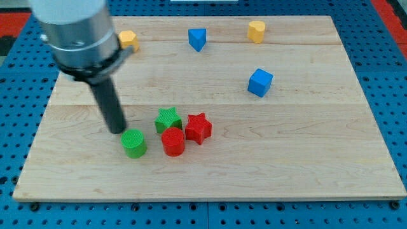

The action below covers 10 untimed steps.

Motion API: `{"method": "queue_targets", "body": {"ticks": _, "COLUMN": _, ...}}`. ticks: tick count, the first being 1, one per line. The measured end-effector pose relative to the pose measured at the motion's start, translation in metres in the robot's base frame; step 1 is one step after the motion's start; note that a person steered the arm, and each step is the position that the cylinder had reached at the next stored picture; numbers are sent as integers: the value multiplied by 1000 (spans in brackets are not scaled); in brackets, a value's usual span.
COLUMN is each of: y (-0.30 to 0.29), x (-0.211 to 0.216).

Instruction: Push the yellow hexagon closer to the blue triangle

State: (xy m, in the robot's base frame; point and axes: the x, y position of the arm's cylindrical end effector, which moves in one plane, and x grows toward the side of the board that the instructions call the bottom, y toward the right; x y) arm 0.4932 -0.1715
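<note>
A yellow block (130, 40), seemingly the hexagon, lies near the view's top left, partly hidden behind the arm's grey body. The blue triangle (198, 39) lies to its right along the top of the wooden board (318, 152). My tip (117, 131) rests on the board at lower left, just up and left of a green cylinder (134, 143) and close to it. The tip is far below the yellow block and the blue triangle.
A second yellow block (256, 30), rounded in shape, sits at the top right. A blue cube (260, 83) lies below it. A green star (168, 119), a red star (198, 128) and a red cylinder (173, 141) cluster right of the tip.
</note>
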Motion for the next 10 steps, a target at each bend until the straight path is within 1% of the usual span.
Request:
{"method": "queue_targets", "body": {"ticks": 1, "y": -16, "x": 47}}
{"method": "queue_targets", "body": {"ticks": 2, "y": 40, "x": 68}}
{"method": "queue_targets", "body": {"ticks": 3, "y": 83, "x": 51}}
{"method": "queue_targets", "body": {"ticks": 4, "y": 67, "x": 61}}
{"method": "queue_targets", "body": {"ticks": 5, "y": 25, "x": 27}}
{"method": "queue_targets", "body": {"ticks": 6, "y": 24, "x": -42}}
{"method": "queue_targets", "body": {"ticks": 7, "y": 21, "x": -96}}
{"method": "queue_targets", "body": {"ticks": 8, "y": 21, "x": -103}}
{"method": "queue_targets", "body": {"ticks": 9, "y": 25, "x": -98}}
{"method": "queue_targets", "body": {"ticks": 10, "y": 11, "x": -98}}
